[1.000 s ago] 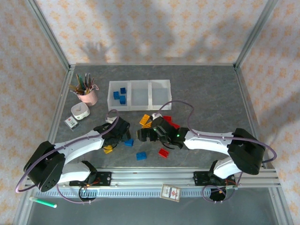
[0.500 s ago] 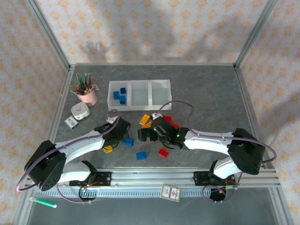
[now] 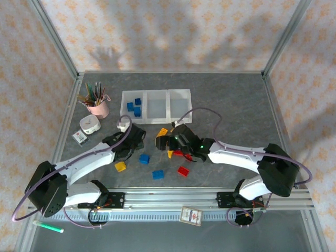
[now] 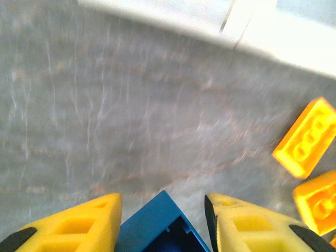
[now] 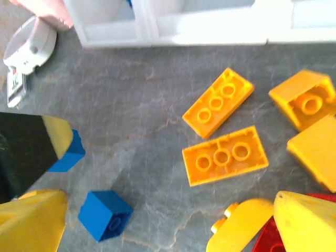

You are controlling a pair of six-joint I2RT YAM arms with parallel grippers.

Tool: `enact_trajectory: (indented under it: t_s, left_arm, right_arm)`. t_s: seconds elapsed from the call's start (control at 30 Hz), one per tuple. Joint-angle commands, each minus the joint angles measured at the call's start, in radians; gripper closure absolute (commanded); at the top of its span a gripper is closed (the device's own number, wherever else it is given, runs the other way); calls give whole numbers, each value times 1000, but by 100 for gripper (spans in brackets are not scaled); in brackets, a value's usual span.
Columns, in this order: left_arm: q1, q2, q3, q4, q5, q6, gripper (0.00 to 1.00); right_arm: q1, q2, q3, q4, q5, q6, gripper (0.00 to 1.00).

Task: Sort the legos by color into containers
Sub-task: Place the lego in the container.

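Blue lego [image 4: 152,227] pinched corner-up in left gripper [image 4: 161,206]; right gripper [image 5: 165,195] wide apart, empty.

Bottom edge: left gripper [image 4: 161,210], yellow fingers [image 4: 79,226] pressed against both sides of a blue brick [image 4: 157,231], with a dark hollow visible in the brick. Beyond the fingertips: grey mottled table [image 4: 105,121], blurred. Top edge: white tray [image 4: 173,16], near wall running left to right. Right side: upper orange brick [image 4: 306,137], hollow underside up, lying askew on the table. Just below it: lower orange brick [image 4: 317,202], cut off by the frame edge, close beside the right finger.
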Motion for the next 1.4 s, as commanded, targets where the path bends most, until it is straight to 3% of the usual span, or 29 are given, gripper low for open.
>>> enact_trajectory:
  t_s: [0.0,0.23,0.47,0.77,0.87,1.1,1.37]
  left_arm:
    - [53,50,108,4,-98,71,59]
    - [174,249,311,78,-138,134,59]
    - [223,434,466,161,-191,162,59]
    - [287,614,605,231,-136,190,55]
    - [295,659,648,224,-118,207,50]
    - [295,652,658,193,-75,251,38]
    - [287,546,589,178,1,274,30]
  right_arm:
    - [-28,-23,42,-2,10,2,0]
    - [-63,5,102,5,24,-27,0]
    - [-72,44,157,-5,26,-52,0]
    - [-82,68,199,-13,26,-73,0]
    - [-83,70,211,-21,26,-79,0]
    - [-83,60,213,-30,22,-87,0]
    - [-83,38,191,-47,3,-75,0]
